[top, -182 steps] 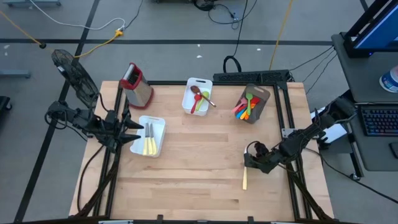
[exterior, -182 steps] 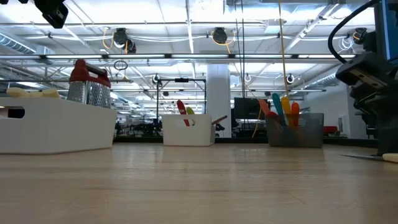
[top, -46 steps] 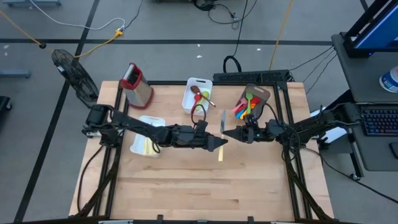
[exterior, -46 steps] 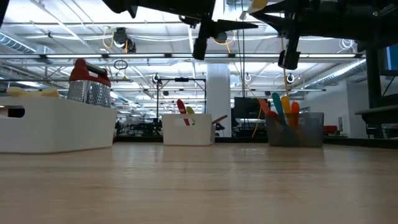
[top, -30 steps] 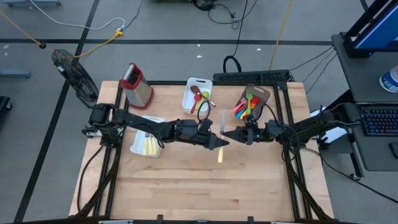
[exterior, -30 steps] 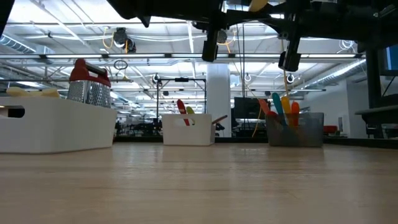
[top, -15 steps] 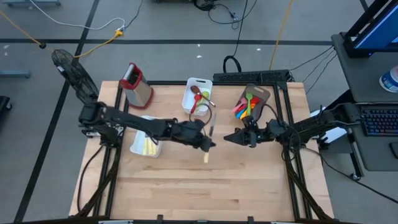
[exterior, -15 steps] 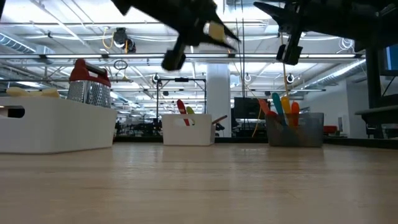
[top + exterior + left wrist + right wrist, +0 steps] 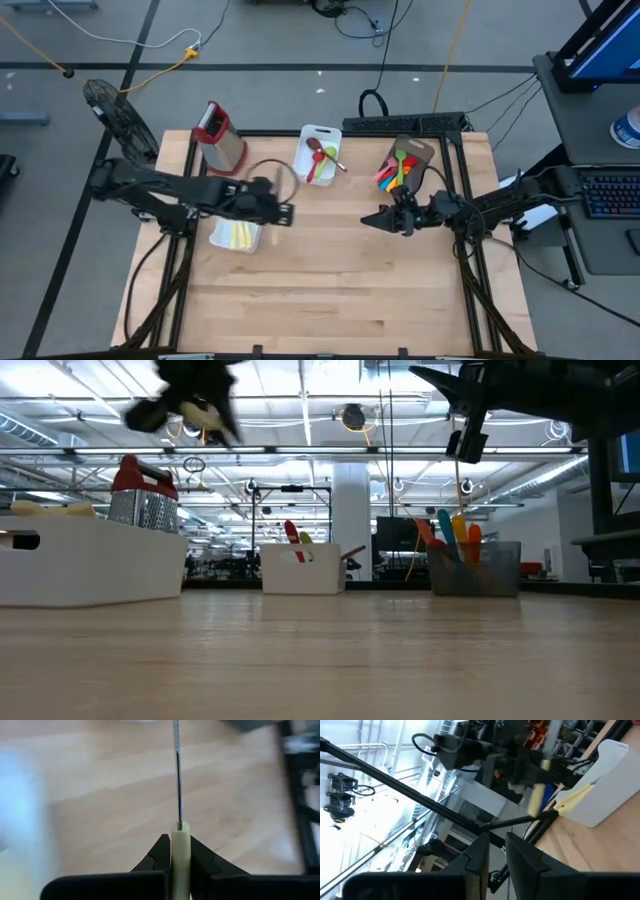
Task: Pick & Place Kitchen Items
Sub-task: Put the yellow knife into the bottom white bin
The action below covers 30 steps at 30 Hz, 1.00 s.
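L gripper (image 9: 180,851): pinching cream handle of a knife (image 9: 180,845), blade pointing fwd past the fingertips; held up in the air, off the table (image 9: 330,290)
L gripper pos: high view puts it just beside the near white tub (image 9: 238,234), over the table's L half, arm reaching in from L edge
Knife in other views: blurred in high view, can't pick it out; low view shows a pale blur under the dark gripper, top L
R gripper (image 9: 365,220): mid-table R of centre, raised, tip pointing toward L arm; fingers (image 9: 477,851) a little apart w/ a narrow gap, nothing between them
Near white tub: cream-handled knives (image 9: 241,235) lying inside
Far white tub (image 9: 318,153): red, green + wooden spoons (image 9: 323,158) inside, at back edge centre
Brown holder (image 9: 408,165): back R; orange, blue, green, pink utensils (image 9: 395,170) standing in it
Grater (image 9: 219,135): red-topped, upright, back L corner, near the near white tub
Gap betw. grippers: well apart
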Each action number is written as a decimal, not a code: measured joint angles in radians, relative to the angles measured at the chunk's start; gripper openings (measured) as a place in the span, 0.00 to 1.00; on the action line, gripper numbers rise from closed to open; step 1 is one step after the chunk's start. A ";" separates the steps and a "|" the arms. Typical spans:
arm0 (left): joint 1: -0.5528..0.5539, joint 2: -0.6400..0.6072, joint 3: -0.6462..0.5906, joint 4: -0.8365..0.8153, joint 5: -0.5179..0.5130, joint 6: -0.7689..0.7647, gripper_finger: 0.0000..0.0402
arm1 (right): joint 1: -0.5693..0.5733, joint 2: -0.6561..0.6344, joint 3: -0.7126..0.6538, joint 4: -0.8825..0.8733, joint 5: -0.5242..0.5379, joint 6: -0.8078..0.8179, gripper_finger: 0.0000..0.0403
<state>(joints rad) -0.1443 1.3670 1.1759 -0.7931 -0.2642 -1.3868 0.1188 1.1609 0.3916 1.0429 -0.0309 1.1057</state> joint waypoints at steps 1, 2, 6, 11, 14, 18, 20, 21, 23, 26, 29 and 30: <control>-0.003 -0.020 0.002 -0.070 -0.001 -0.045 0.05 | 0.000 -0.001 0.000 0.000 0.000 -0.001 0.15; -0.004 -0.037 0.005 -0.147 0.002 -0.088 0.05 | 0.000 -0.004 -0.002 -0.001 0.000 -0.001 0.15; 0.002 -0.073 0.002 -0.392 0.064 -0.214 0.05 | 0.000 -0.008 -0.006 -0.002 0.000 -0.001 0.15; 0.037 -0.080 -0.002 -0.585 0.185 -0.265 0.05 | 0.000 -0.008 -0.006 -0.003 0.000 -0.011 0.14; 0.073 -0.076 -0.026 -0.613 0.246 -0.264 0.05 | 0.000 -0.008 -0.006 -0.003 0.001 -0.022 0.14; 0.133 -0.077 -0.083 -0.608 0.344 -0.213 0.05 | 0.000 -0.007 -0.006 -0.005 0.001 -0.022 0.14; 0.158 -0.077 -0.118 -0.592 0.408 -0.178 0.05 | 0.000 -0.007 -0.006 -0.004 0.000 -0.022 0.14; 0.168 -0.077 -0.134 -0.589 0.438 -0.160 0.05 | 0.000 -0.007 -0.006 -0.004 -0.001 -0.022 0.14; 0.189 -0.077 -0.163 -0.588 0.492 -0.129 0.05 | 0.000 -0.007 -0.006 -0.004 -0.018 -0.022 0.14; 0.219 -0.077 -0.186 -0.583 0.542 -0.092 0.05 | 0.001 -0.007 -0.006 -0.004 -0.027 -0.022 0.14; 0.245 -0.077 -0.215 -0.541 0.593 -0.069 0.05 | 0.001 -0.007 -0.006 -0.004 -0.027 -0.022 0.14; 0.253 -0.077 -0.228 -0.510 0.619 -0.061 0.05 | 0.001 -0.007 -0.006 -0.004 -0.027 -0.022 0.14</control>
<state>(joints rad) 0.1085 1.2900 0.9481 -1.3036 0.3553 -1.4474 0.1196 1.1538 0.3851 1.0385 -0.0574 1.0836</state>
